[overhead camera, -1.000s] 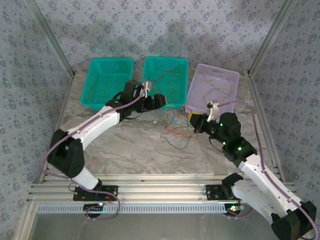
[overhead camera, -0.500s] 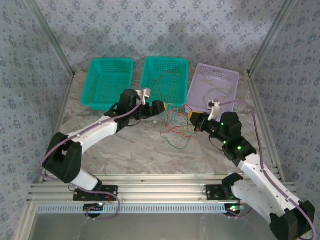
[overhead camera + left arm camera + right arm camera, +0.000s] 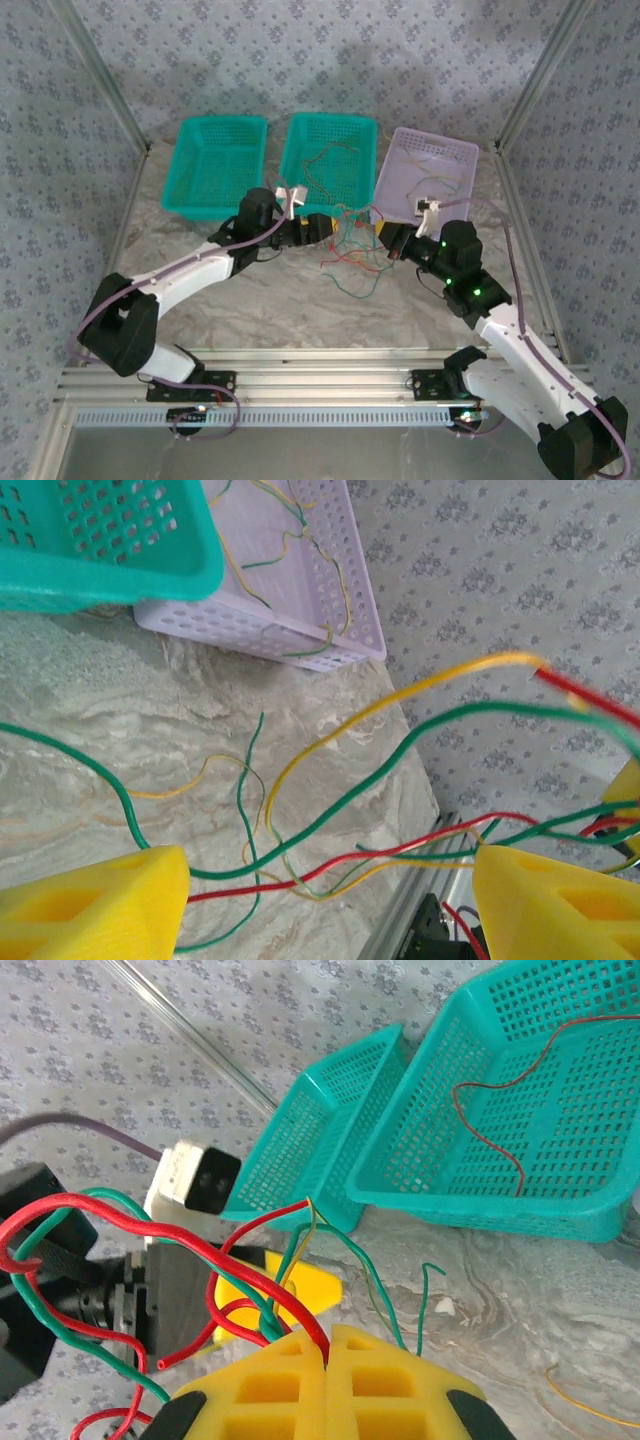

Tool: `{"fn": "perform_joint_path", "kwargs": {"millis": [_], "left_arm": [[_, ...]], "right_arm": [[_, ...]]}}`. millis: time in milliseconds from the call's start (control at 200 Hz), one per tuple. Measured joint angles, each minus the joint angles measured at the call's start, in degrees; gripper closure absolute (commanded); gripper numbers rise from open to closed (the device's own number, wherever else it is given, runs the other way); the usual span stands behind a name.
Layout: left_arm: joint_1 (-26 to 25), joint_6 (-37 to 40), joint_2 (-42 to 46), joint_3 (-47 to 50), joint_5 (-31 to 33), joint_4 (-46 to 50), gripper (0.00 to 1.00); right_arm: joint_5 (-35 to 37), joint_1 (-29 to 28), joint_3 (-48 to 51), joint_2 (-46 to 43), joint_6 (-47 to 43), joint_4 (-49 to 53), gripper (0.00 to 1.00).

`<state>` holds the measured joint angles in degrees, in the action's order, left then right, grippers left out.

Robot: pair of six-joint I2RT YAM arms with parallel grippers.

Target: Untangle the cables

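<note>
I noted right jaws pinching a red cable (image 3: 240,1272) to anchor the cables (image 3: 345,255), left jaws spread at their 9 o'clock.

Soft, even light falls from above; the tabletop (image 3: 270,300) looks pale and bright, and the arms (image 3: 190,270) cast only faint shadows on it. A dim grey patch darkens the back wall (image 3: 350,55) at upper centre. The overhead picture is a little grainy. Close up, the yellow fingers (image 3: 90,905) of the left pincer (image 3: 330,900) and the wires (image 3: 590,695) at the right edge are blurred, while the lilac basket (image 3: 300,630) behind stays sharp.
</note>
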<state>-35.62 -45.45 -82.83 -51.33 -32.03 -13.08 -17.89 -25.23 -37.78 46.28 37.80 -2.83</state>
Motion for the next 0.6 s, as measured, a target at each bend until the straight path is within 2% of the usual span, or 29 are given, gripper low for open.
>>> {"fn": "perform_joint_path", "kwargs": {"millis": [260,600], "left_arm": [[-0.39,0.39,3.56,2.01,-1.05,-0.59,0.24],[-2.91,0.83,4.46,2.58,-1.7,-1.09,0.24]], "right_arm": [[-1.03,-0.02,-0.72,-0.09,4.07,-0.13,1.0],[-1.22,0.0,-0.72,-1.33,4.9,-0.44,1.0]]}}
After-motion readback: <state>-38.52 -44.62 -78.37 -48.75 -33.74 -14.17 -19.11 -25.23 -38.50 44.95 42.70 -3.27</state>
